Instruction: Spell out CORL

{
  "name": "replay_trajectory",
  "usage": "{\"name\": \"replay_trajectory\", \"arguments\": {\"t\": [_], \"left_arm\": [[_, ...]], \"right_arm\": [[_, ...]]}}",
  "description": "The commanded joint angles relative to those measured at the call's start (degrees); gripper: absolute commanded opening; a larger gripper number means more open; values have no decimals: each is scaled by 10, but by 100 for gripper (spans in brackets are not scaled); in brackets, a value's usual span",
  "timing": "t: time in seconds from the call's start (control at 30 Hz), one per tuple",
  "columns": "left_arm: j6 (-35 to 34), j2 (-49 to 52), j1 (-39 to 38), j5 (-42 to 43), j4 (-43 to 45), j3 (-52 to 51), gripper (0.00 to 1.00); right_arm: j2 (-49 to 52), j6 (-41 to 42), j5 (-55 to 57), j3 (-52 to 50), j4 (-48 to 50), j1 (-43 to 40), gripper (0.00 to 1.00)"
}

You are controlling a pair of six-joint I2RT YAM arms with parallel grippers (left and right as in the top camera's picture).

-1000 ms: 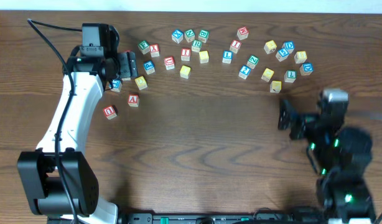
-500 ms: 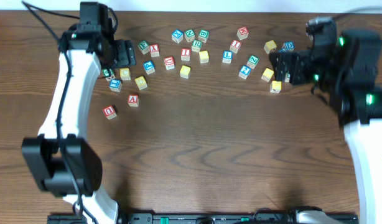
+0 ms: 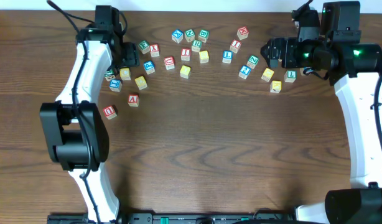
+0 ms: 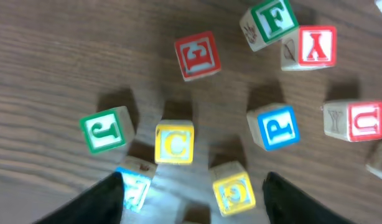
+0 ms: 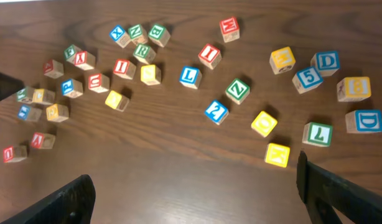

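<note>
The yellow C cube point(image 4: 174, 143) point(image 3: 125, 74) lies in the left cluster, just ahead of my left gripper point(image 4: 194, 202) point(image 3: 124, 62). That gripper hovers open above the cubes. A second yellow cube point(image 4: 233, 186) sits between its fingers, its letter a G, and a blue cube point(image 4: 134, 186) lies by the left finger point(image 4: 104, 199). The green R cube point(image 5: 143, 52) point(image 3: 196, 45) and the blue L cube point(image 5: 189, 76) point(image 3: 227, 56) lie in the middle of the row. My right gripper point(image 5: 200, 196) point(image 3: 270, 54) hangs open and empty high over the right cluster.
Many other letter cubes are scattered along the back of the table: green J point(image 4: 106, 130), red E point(image 4: 197, 55), blue P point(image 4: 275, 127), red A point(image 3: 133, 99), plain yellow cubes point(image 5: 277, 154). Bare wood point(image 3: 203, 143) fills the front half.
The right arm swung from the front right corner up to the back right, above the cubes. The left arm shifted slightly toward the back and its jaws narrowed a little.
</note>
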Motion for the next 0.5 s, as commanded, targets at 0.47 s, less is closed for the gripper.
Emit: {"name": "replay_trajectory", "arguments": {"t": [0.47], "left_arm": [[-18, 81, -2, -57, 39, 14, 61]], "right_arm": [[5, -9, -9, 10, -22, -5, 99]]}}
